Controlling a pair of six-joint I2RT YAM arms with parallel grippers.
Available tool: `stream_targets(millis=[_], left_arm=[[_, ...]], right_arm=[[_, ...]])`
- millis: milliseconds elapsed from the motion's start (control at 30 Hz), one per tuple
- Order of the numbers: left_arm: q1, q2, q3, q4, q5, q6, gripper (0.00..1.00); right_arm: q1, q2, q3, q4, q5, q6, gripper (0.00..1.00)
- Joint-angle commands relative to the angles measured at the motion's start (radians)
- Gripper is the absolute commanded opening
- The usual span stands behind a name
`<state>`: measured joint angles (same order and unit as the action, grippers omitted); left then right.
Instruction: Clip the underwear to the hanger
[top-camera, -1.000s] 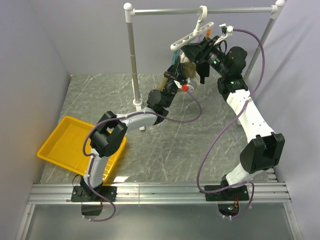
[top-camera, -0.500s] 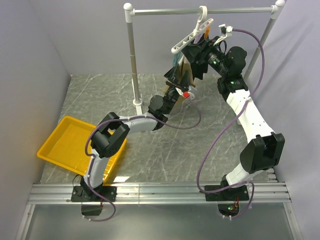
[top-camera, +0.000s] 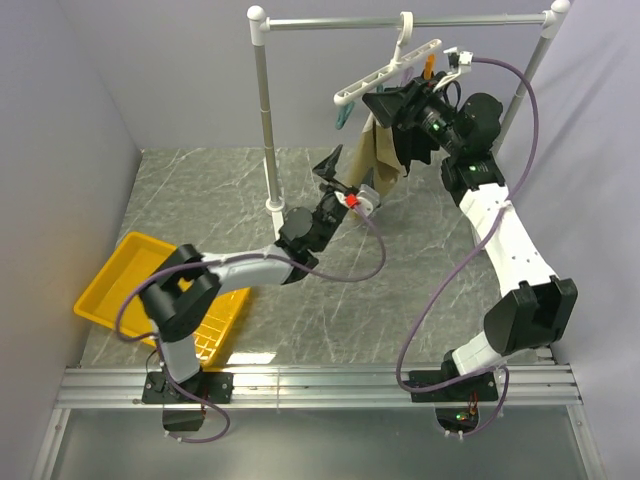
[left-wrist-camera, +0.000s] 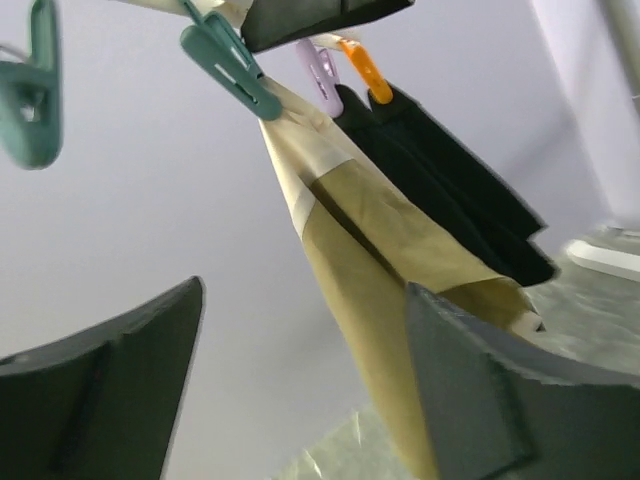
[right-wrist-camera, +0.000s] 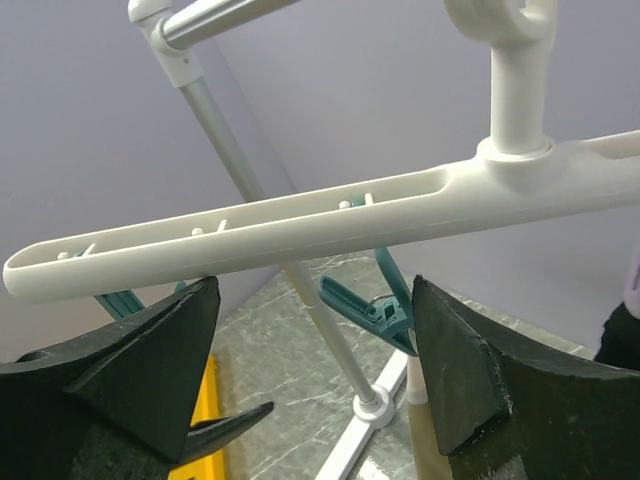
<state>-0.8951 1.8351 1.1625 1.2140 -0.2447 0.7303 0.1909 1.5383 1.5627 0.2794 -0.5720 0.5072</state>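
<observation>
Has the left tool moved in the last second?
Yes. The left tool has drawn back from the underwear, down in the top view.

Soft even bright light, faint shadows, glare patch on table (top-camera: 330, 320), close fingers (left-wrist-camera: 90, 400) slightly blurred

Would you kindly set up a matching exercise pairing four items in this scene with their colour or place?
Items:
1. underwear
2. black garment
3. tray
4. hanger

Descriptions:
A. white, hooked on the rail
B. yellow, on the table, far left
C. tan, pinched by the teal clip
D. hanging below the orange clip

Pairs: 1-C, 2-D, 3-B, 4-A
</observation>
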Motion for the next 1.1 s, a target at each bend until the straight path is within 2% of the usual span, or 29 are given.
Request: stream_targets(millis=[0, 67, 100, 200, 400, 567, 633, 867, 1067], left_arm=[[-0.022, -0.152, -0.070, -0.162, -0.042, -0.170, 0.90], [-0.024, -0.200, -0.084, -0.267, -0.048, -0.280, 0.94], [-0.024, -0.241, -0.090, -0.375, -0.054, -0.319, 0.98], [-0.024, -0.313, -0.133, -0.485, -0.047, -0.414, 0.99], [-0.024, -0.434, -0.247, -0.588, -0.005, -0.491, 0.99], [-0.022, -0.533, -0.311, -0.665, 0.094, -0.519, 0.99], [-0.019, -0.553, -0.319, -0.702, 0.122, -0.549, 0.99], [0.033, -0.623, -0.331, -0.858, 0.369, -0.626, 0.99], [0.068, -0.632, -0.330, -0.920, 0.436, -0.677, 0.99]], right_arm=[[-0.013, -0.072, -0.016, 0.001, -0.022, -0.025, 0.84], [-0.015, -0.081, -0.026, -0.008, -0.031, -0.044, 0.85], [-0.016, -0.092, -0.029, -0.019, -0.032, -0.050, 0.85], [-0.016, -0.113, -0.055, -0.031, -0.045, -0.075, 0.85], [-0.018, -0.138, -0.075, -0.084, -0.065, -0.116, 0.86], [-0.021, -0.156, -0.096, -0.135, -0.063, -0.163, 0.87], [-0.022, -0.167, -0.110, -0.149, -0.063, -0.170, 0.87], [-0.034, -0.214, -0.156, -0.213, -0.062, -0.217, 0.88], [-0.068, -0.251, -0.194, -0.269, -0.055, -0.243, 0.88]])
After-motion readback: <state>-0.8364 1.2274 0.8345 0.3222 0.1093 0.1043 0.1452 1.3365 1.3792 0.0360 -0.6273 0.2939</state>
